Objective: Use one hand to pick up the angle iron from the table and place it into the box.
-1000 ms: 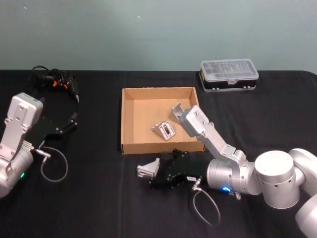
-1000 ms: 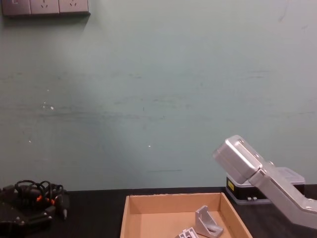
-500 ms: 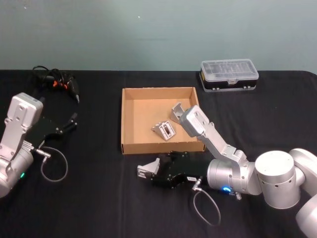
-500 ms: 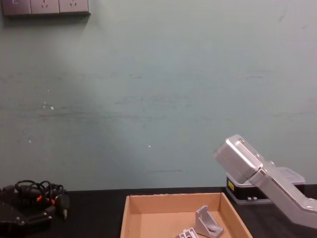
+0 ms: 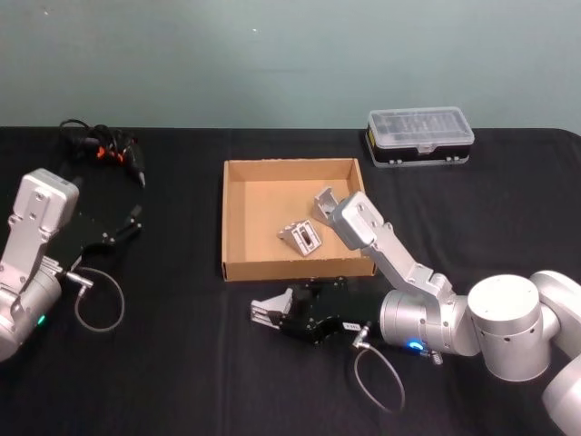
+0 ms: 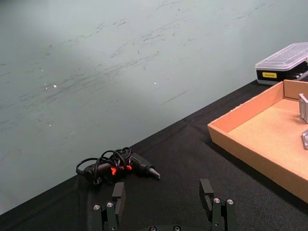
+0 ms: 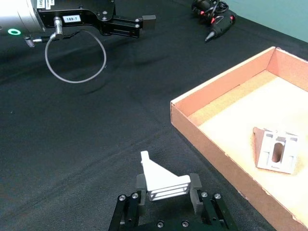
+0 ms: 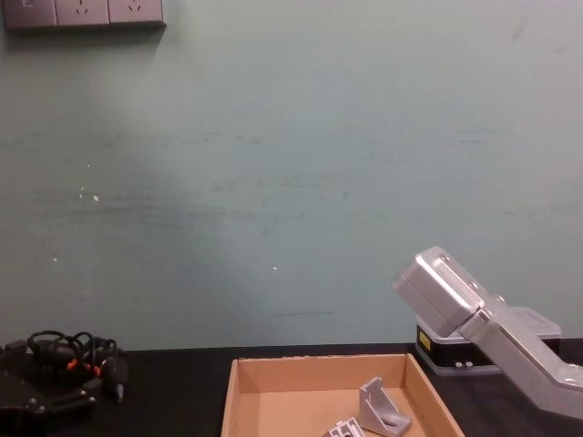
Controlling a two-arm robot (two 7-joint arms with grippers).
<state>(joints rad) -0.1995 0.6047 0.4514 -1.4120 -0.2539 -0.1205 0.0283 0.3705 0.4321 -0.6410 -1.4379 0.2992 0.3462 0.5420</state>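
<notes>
Black table (image 5: pixel 182 363) w/ tan cardboard box (image 5: pixel 238 270) mid-table, two metal brackets (image 5: pixel 302 237) already lying inside. Black plastic case w/ clear lid (image 5: pixel 419 137) beyond the box's right far corner; bundle of cables & a tool (image 5: pixel 104 150) at far left.

Left gripper (image 5: pixel 134 223) parked over the table's left side, well apart from box, fingers spread, nothing between them.

Right gripper (image 5: pixel 277 315) low over the table just in front of box's near wall, fingers closed on the angle iron (image 7: pixel 161 182); in right wrist view the bracket sits pinched between both pads, pointed end sticking out ahead.

Step, prob.: grasp made, lift/carry stage; can't tell if bracket is off the table yet.

Next move needs: raise enough to clear near wall, carry fwd over box floor, aim for bare patch away from the two brackets, then release.
</notes>
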